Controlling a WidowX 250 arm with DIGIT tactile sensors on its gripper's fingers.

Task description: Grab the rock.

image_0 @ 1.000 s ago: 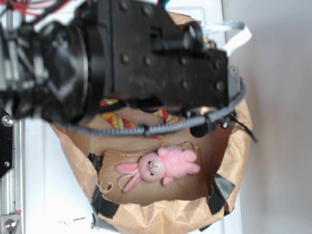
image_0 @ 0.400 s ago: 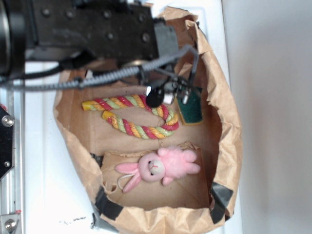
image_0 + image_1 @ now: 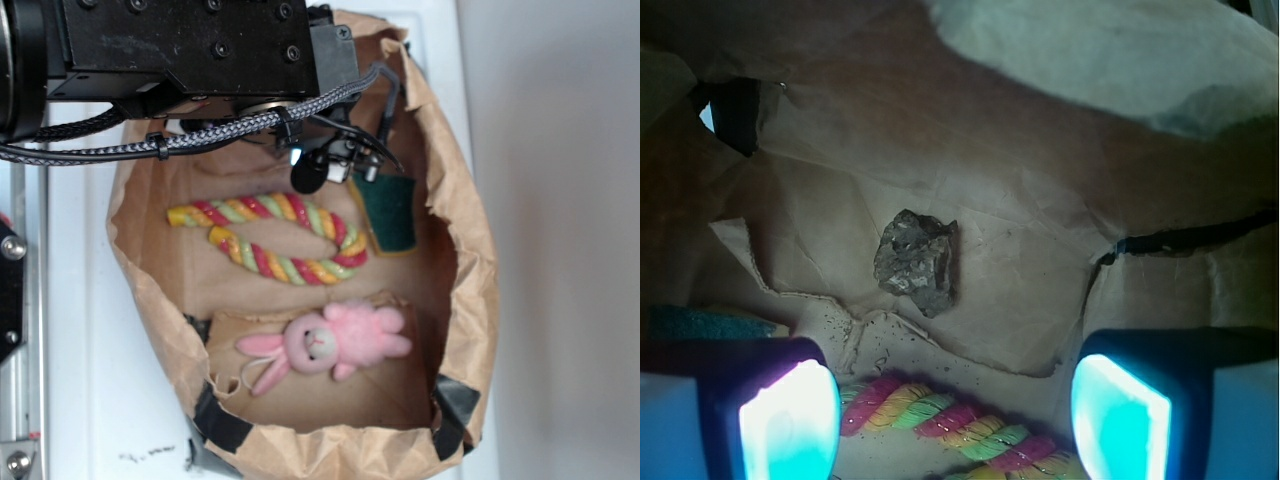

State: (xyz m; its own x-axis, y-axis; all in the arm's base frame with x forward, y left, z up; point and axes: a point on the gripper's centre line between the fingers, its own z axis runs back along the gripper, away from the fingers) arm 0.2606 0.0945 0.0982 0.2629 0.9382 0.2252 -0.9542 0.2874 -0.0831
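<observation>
Hovering with fingers spread wide and holding nothing, the gripper (image 3: 950, 415) hung over the rope toy (image 3: 960, 420) inside the paper bag (image 3: 1040, 200). Farther on, the rock (image 3: 917, 261) lay untouched on the bag floor, so it looked like the approach step: reach forward, drop, then close.

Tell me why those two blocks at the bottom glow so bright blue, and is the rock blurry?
In the wrist view the two fingertips glow cyan, overexposed and soft because they sit so close to the lens, while the rock is fairly sharp in dim, brownish light inside the paper bag. In the exterior view the light is bright and even, and the arm hides the rock.
</observation>
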